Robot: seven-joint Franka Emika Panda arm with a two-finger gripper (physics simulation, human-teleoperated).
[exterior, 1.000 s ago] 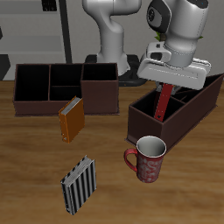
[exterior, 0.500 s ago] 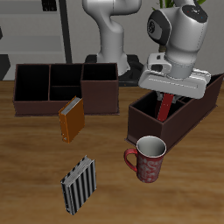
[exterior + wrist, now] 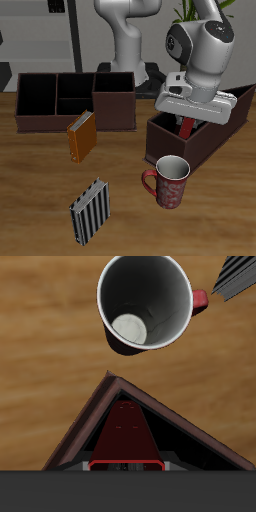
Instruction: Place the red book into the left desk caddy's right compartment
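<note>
My gripper [image 3: 189,116] is shut on the red book [image 3: 187,127] and holds it upright, low inside the left desk caddy [image 3: 215,134], a long dark maroon-brown box. The book's lower part sits in the right compartment [image 3: 168,130], the wide squarish section at the caddy's end nearer the table's front edge. In the wrist view the red book [image 3: 128,432] hangs from my gripper [image 3: 128,462] down into the dark corner of the caddy [image 3: 82,424]. The book's lower edge is hidden by the caddy wall.
A red mug [image 3: 171,181] stands just in front of the caddy; it also shows in the wrist view [image 3: 146,302]. An orange book [image 3: 82,135] stands before the other caddy [image 3: 75,100]. A black-and-white striped book [image 3: 90,210] stands nearer the front edge.
My gripper has come down with the red book, so the book now sits deeper in the squarish section and less of it shows above the caddy wall.
</note>
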